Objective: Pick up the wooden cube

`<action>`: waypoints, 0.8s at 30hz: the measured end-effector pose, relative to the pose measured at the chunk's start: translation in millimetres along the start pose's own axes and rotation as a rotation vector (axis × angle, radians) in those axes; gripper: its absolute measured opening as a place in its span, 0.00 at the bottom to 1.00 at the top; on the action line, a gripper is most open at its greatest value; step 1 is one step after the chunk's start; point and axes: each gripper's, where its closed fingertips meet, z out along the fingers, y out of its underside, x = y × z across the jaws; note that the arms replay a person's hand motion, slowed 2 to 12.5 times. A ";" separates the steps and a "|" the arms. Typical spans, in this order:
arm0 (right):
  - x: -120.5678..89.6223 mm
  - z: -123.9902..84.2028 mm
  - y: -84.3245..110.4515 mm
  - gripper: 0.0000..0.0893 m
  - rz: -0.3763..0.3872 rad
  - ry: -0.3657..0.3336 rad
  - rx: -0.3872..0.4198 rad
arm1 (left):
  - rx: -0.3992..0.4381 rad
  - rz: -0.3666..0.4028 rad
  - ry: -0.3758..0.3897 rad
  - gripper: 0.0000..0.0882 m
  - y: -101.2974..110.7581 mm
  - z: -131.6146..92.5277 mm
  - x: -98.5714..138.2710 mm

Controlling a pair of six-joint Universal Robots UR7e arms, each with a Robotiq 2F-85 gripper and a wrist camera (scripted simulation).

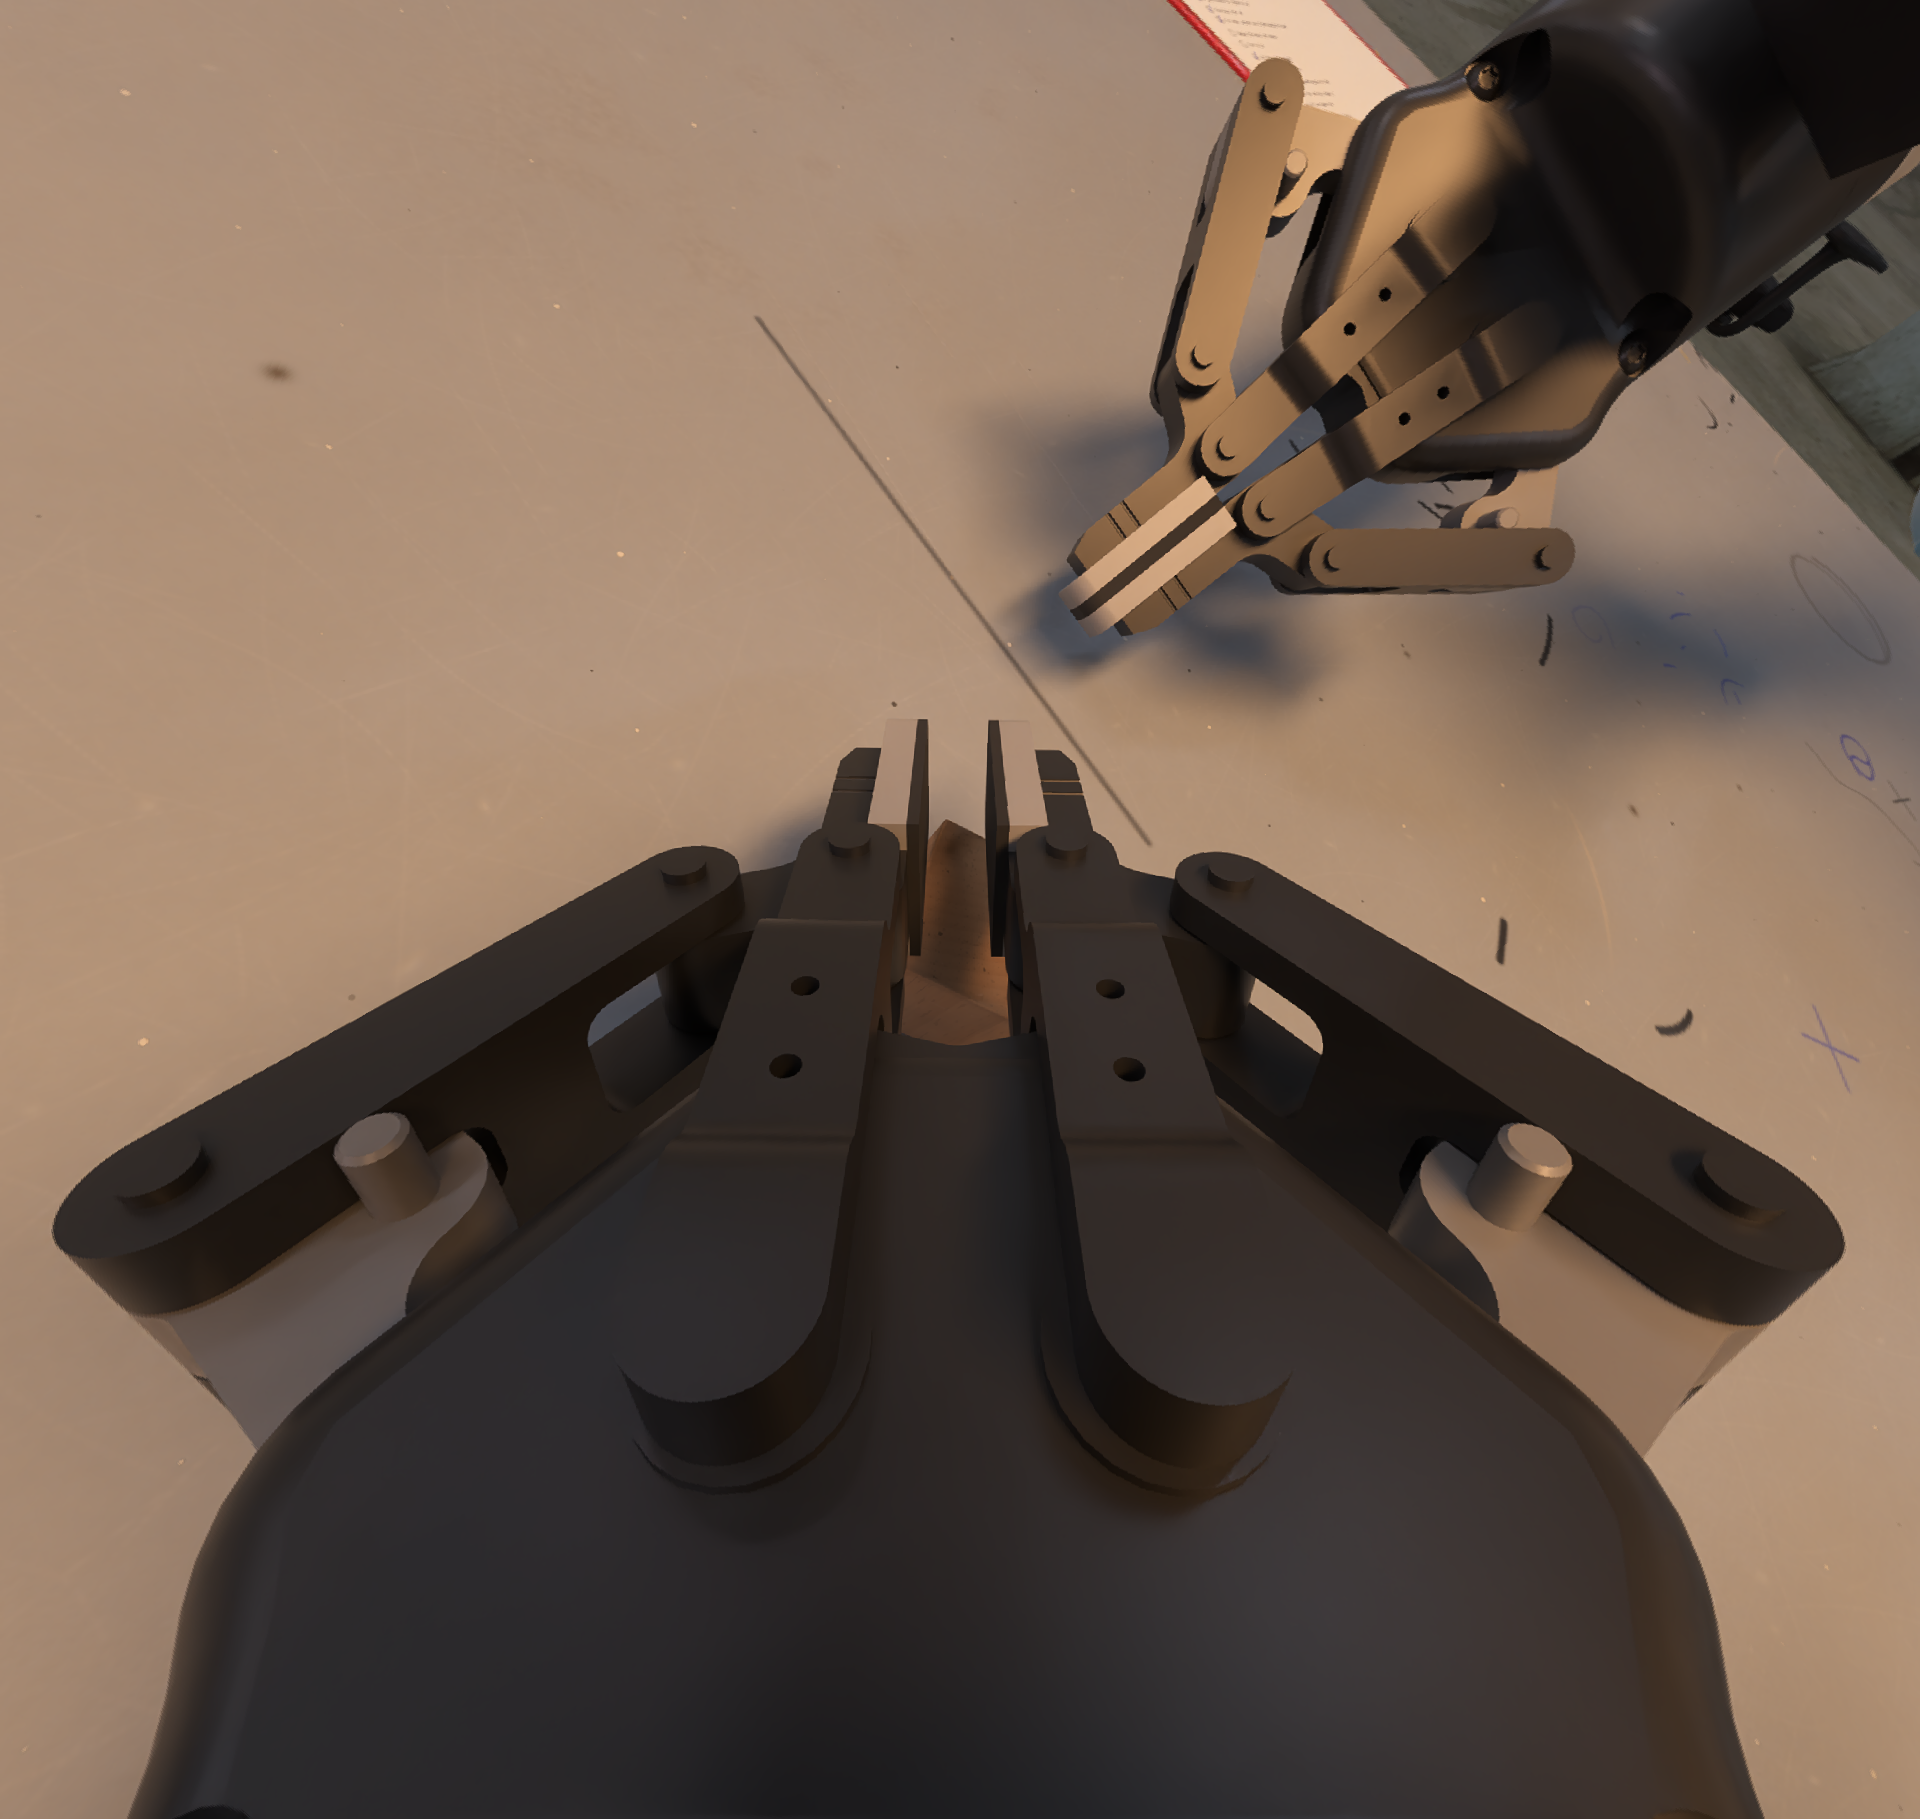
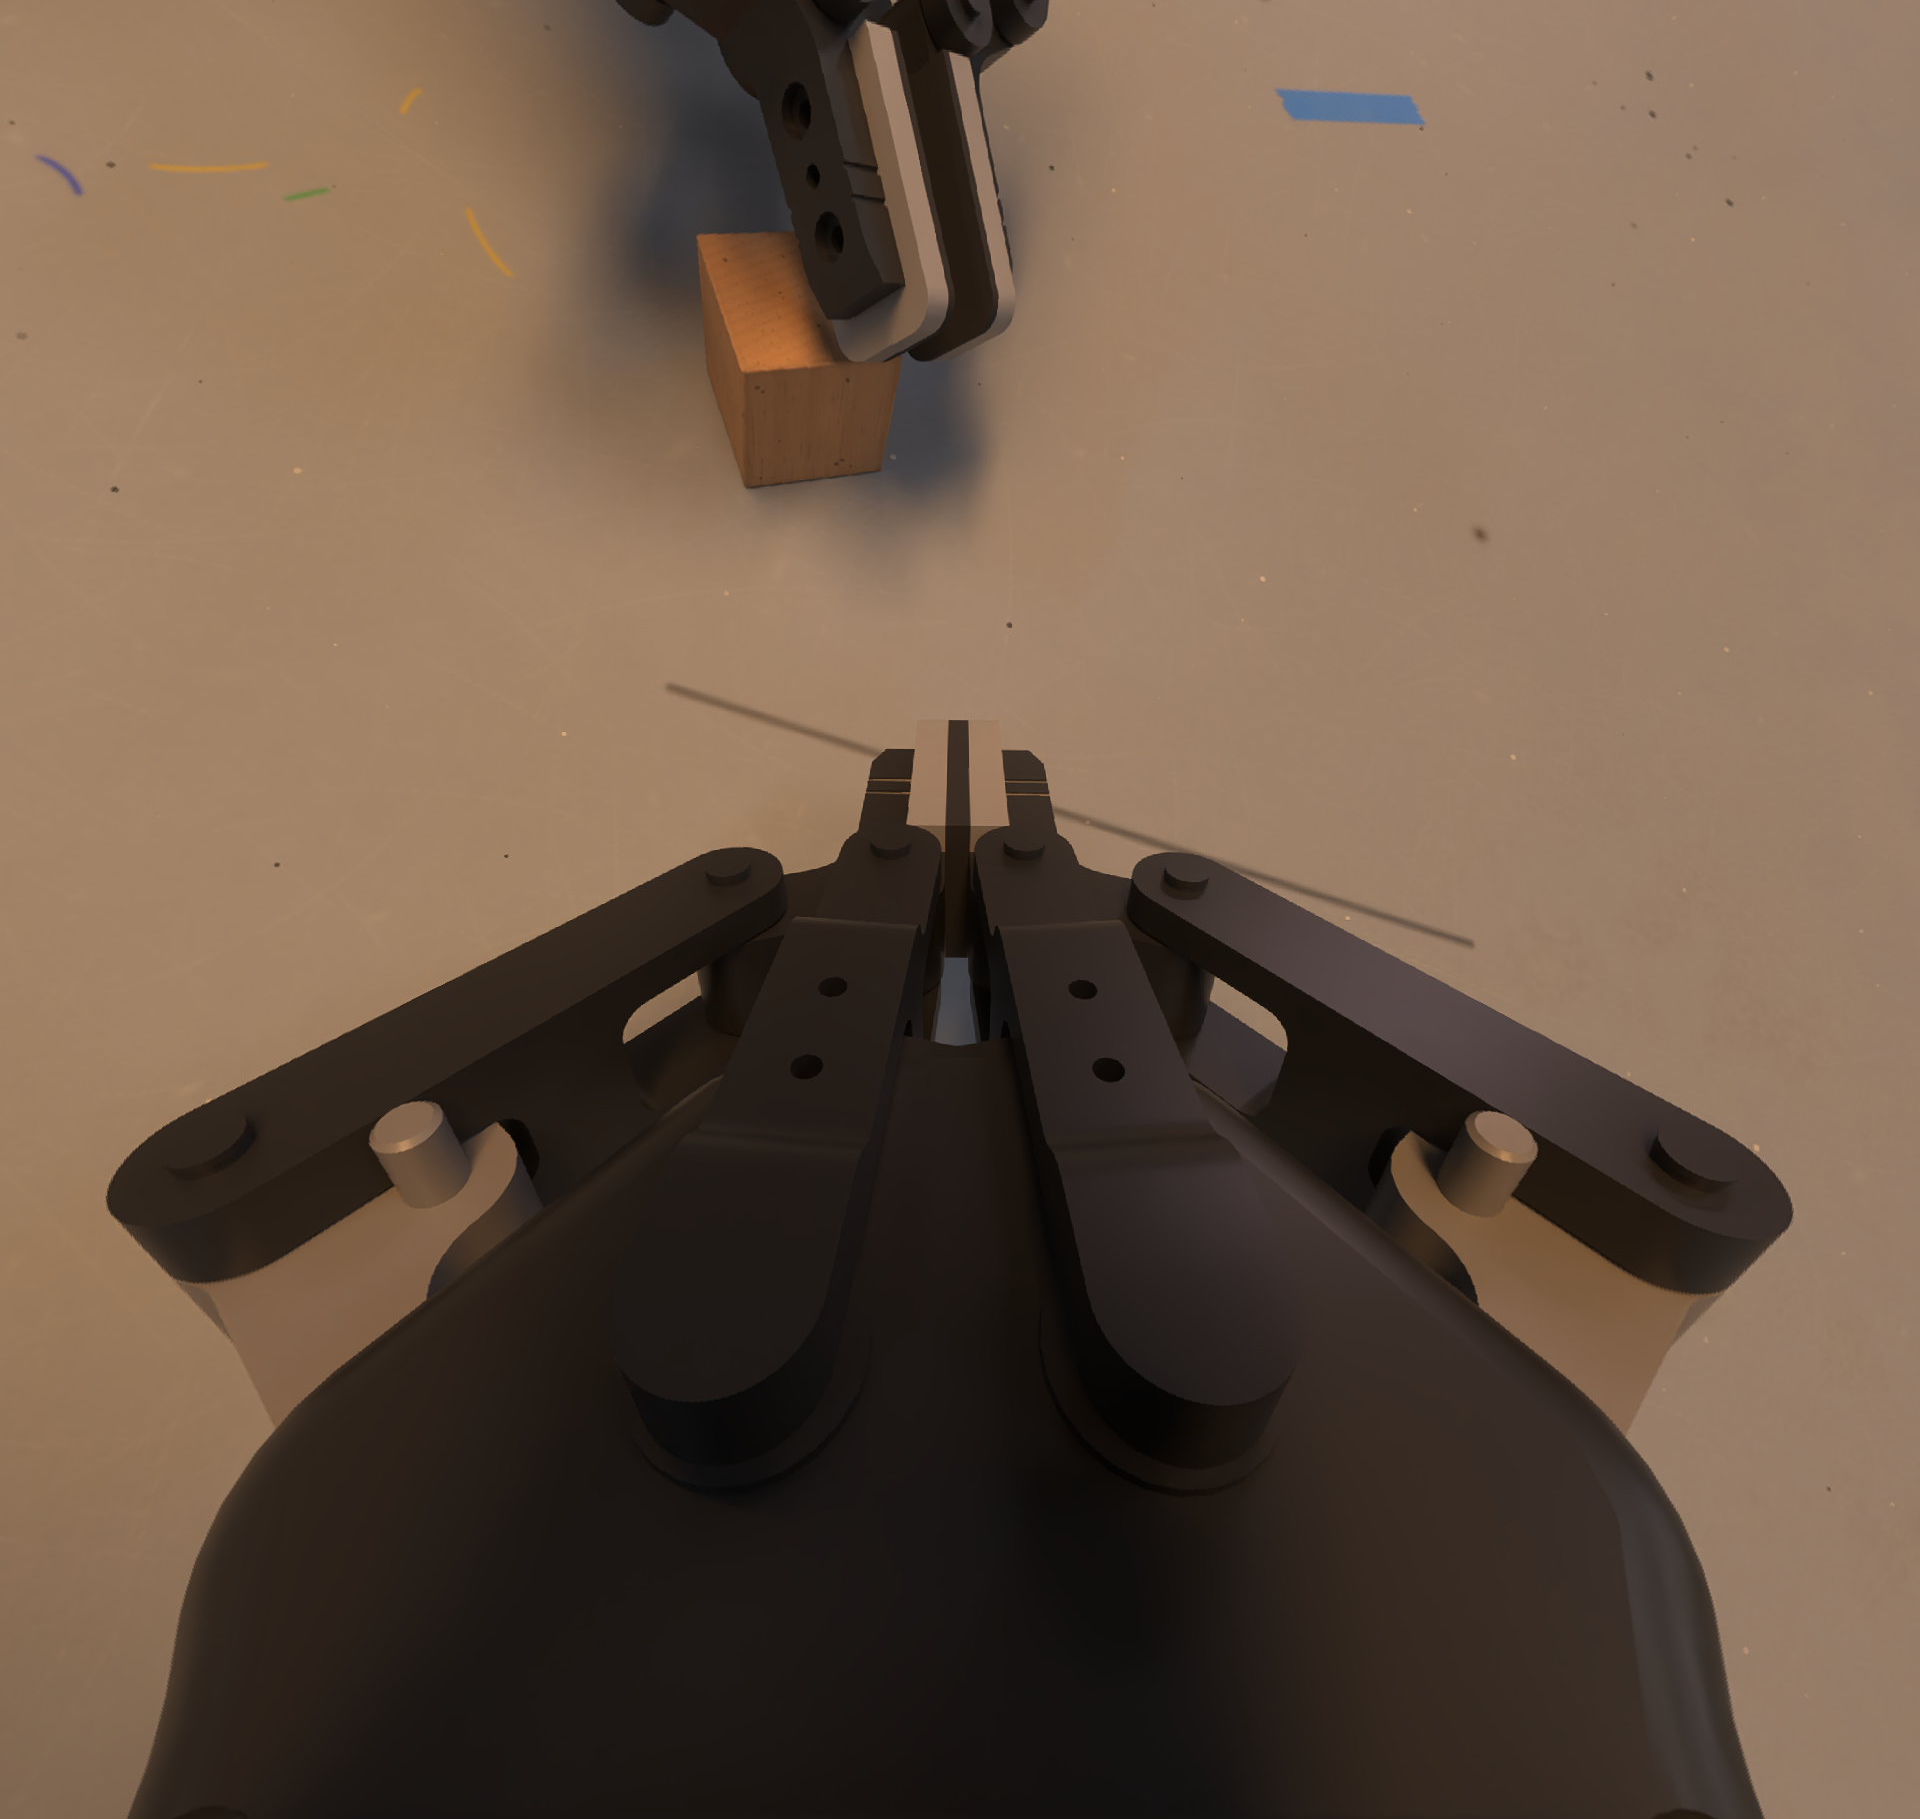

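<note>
The left gripper [image 1: 956, 730] reaches low over a tan table [image 1: 416, 419], its fingers pointing toward the top of the left wrist view with only a slim gap between the pale pads. A sliver of the wooden cube [image 1: 951, 886] shows in that gap, near the base of the fingers. In the right wrist view the same gripper [image 2: 920, 341] comes down from the top centre of the frame, its tips overlapping the upper right corner of the cube [image 2: 800, 408], which sits on the table [image 2: 1455, 522] in the upper middle of the picture. Whether the pads are pinching that corner or merely standing in front of it cannot be told. The right gripper [image 2: 957, 730] is fully closed and holds nothing. It slants in from the upper right of the left wrist view [image 1: 1096, 611], its tips just above the surface beside a thin dark line [image 1: 935, 564]. A red-edged clipboard [image 1: 1288, 13] with a metal clip lies at the top right of that frame, and its sheet carries small print too fine to read. A strip of blue tape [image 2: 1349, 107] lies at the upper right of the right wrist view, and coloured pen strokes [image 2: 208, 167] mark the upper left.
</note>
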 end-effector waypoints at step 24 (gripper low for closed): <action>0.7 -2.3 -3.8 0.00 0.012 0.003 0.019 | 0.024 0.025 -0.026 0.12 -4.4 -7.4 -2.0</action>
